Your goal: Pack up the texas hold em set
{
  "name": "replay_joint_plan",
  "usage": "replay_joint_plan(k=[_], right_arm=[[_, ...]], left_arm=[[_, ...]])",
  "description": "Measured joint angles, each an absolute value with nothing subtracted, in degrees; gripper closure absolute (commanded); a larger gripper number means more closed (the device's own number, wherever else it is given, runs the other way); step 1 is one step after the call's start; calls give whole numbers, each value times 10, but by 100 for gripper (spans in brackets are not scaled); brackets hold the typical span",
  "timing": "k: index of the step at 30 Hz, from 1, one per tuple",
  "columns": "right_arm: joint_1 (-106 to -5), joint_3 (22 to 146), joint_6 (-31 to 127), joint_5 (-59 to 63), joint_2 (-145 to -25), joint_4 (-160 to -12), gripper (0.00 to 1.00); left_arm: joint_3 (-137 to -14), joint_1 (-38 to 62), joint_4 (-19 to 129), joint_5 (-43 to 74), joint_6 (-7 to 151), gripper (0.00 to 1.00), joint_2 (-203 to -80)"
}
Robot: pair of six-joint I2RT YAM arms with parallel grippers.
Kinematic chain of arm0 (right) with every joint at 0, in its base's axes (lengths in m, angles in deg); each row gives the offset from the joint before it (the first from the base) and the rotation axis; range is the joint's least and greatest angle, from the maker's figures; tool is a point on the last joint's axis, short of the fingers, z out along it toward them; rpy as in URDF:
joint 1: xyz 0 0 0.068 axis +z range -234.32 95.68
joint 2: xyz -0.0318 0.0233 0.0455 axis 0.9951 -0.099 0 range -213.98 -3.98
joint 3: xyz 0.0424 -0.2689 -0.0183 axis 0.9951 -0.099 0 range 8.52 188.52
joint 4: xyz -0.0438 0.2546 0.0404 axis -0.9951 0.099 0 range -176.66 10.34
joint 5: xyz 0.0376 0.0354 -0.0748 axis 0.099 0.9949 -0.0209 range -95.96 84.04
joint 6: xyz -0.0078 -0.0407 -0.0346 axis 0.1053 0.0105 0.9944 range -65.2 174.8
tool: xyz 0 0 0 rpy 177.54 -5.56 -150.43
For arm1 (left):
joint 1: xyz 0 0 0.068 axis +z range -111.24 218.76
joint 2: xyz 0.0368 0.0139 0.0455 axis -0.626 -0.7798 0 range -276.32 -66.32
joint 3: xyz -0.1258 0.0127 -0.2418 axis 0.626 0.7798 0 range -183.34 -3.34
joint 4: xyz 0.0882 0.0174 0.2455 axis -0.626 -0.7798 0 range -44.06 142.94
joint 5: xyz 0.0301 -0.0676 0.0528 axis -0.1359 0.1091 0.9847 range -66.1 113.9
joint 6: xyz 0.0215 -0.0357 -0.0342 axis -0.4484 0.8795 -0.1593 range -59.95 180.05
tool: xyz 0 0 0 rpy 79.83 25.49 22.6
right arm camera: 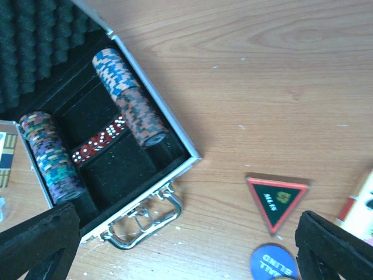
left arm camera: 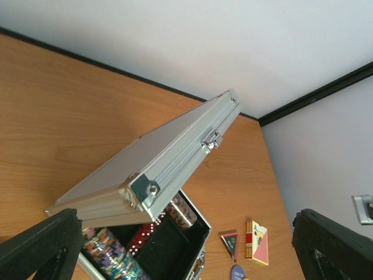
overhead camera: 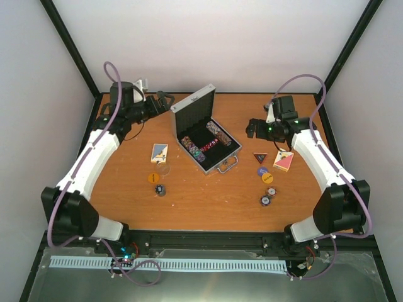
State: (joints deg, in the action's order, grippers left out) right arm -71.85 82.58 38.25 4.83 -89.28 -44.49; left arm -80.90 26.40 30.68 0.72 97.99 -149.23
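We see the triangular token (overhead camera: 260,156) lying flat on the tabletop (overhead camera: 208,195), toward the frame's right of the open aluminium case (overhead camera: 195,110), just below the spread, empty jaws of the right gripper (overhead camera: 252,130) and well apart from the left gripper (overhead camera: 165,102), likewise spread.

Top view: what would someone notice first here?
The silver case stands open mid-table, lid up, with chip rows and red dice inside. The left card box and right card box lie out on the table, the token beside the right one.
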Motion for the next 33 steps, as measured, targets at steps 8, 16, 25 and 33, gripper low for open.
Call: replay_joint_plan(k=[8, 16, 25, 33], right_arm=[[-760, 782, 376, -11, -843, -388, 2], [-763, 661, 360, -43, -825, -336, 5], [-750, 607, 361, -24, -846, -344, 17], [-750, 583, 367, -13, -909, -390, 23]], left_arm=[[-736, 264, 264, 73, 935, 0, -1376], [-626, 264, 213, 98, 931, 0, -1325], [-622, 264, 201, 103, 932, 0, -1329], [-628, 264, 204, 105, 936, 0, -1333]])
